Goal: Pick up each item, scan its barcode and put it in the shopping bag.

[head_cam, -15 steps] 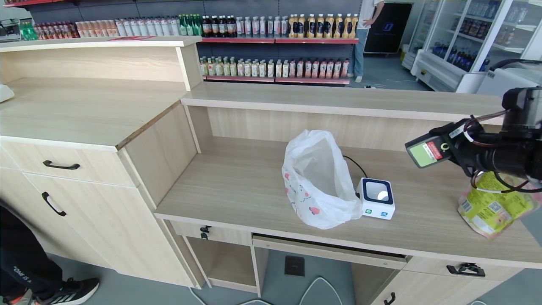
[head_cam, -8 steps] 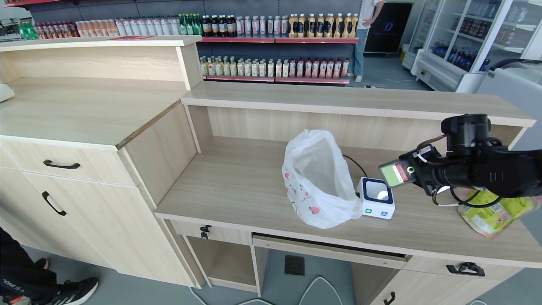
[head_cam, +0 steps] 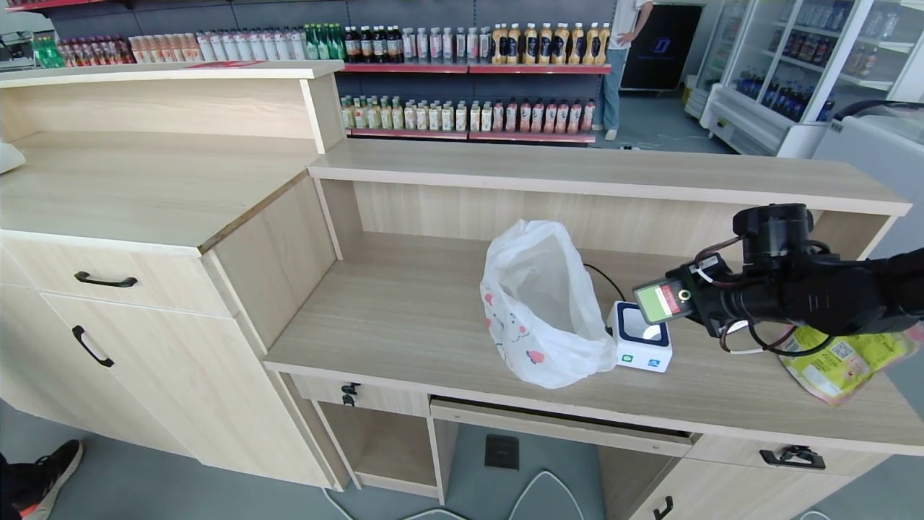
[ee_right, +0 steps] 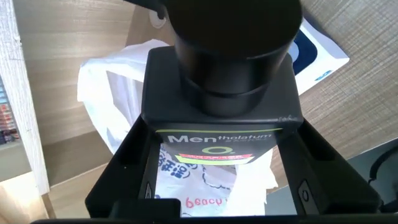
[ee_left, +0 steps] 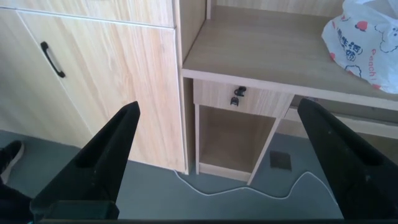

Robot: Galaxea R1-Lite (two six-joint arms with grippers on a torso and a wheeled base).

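Observation:
My right gripper (head_cam: 699,303) is shut on a black bottle with a green and red label (head_cam: 660,301), held level just above and right of the white scanner cube (head_cam: 639,346). In the right wrist view the bottle (ee_right: 221,81) sits between the fingers (ee_right: 124,165), with the white shopping bag (ee_right: 118,87) and the scanner (ee_right: 321,53) below. The open white shopping bag (head_cam: 541,303) stands left of the scanner. A green-yellow snack pouch (head_cam: 844,359) lies at the counter's right end, partly under my right arm. My left gripper (ee_left: 221,162) is held open and nearly level, well above the counter's height.
A black cable (head_cam: 601,278) runs from the scanner behind the bag. The lower desk (head_cam: 404,310) has bare wood left of the bag, with a raised ledge (head_cam: 577,170) behind. Drawers and a cabinet (ee_left: 93,74) flank the open knee space.
My right arm has moved left and down with the bottle, from high at the right edge to just above the scanner. The bag, scanner and pouch have stayed put.

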